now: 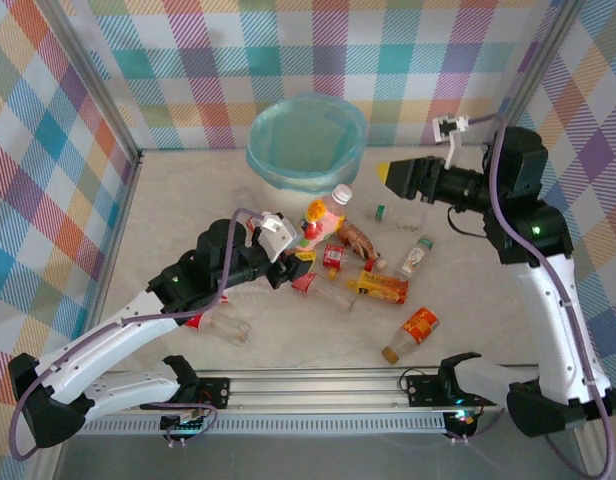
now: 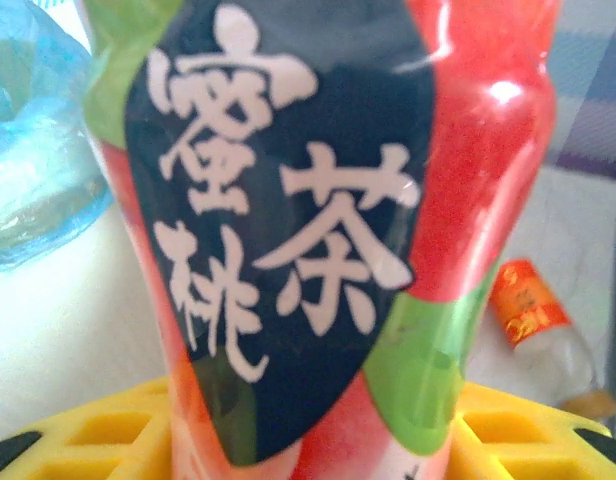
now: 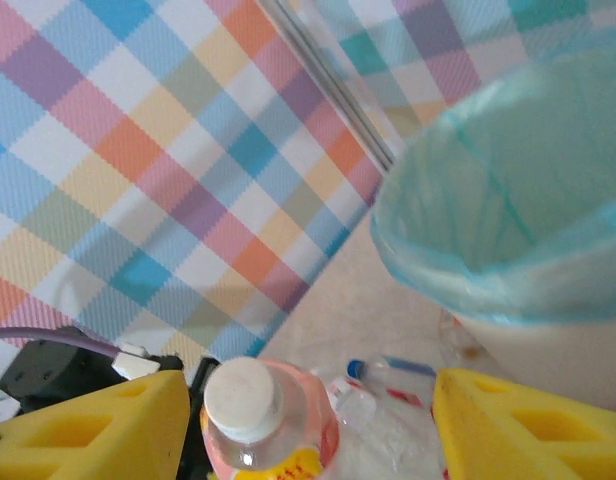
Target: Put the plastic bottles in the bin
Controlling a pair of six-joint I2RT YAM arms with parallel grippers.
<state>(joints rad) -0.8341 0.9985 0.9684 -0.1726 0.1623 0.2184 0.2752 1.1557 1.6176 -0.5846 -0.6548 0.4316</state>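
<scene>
pale table (image 1: 168, 205) bears the bin (image 1: 276, 168) and scattered plastic bottles (image 1: 412, 333)

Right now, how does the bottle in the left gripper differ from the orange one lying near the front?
The gripped bottle is held cap-up in the left gripper; the orange-labelled bottle lies on its side, untouched. The gripped bottle's label is red, green and dark with white characters; the orange-labelled bottle's is orange. Both sit outside the bin.

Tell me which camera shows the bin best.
Top external: the whole bin shows, round rim and blue liner. Right wrist catches part of its rim and cream wall. Left wrist has a blurred corner of liner.
</scene>
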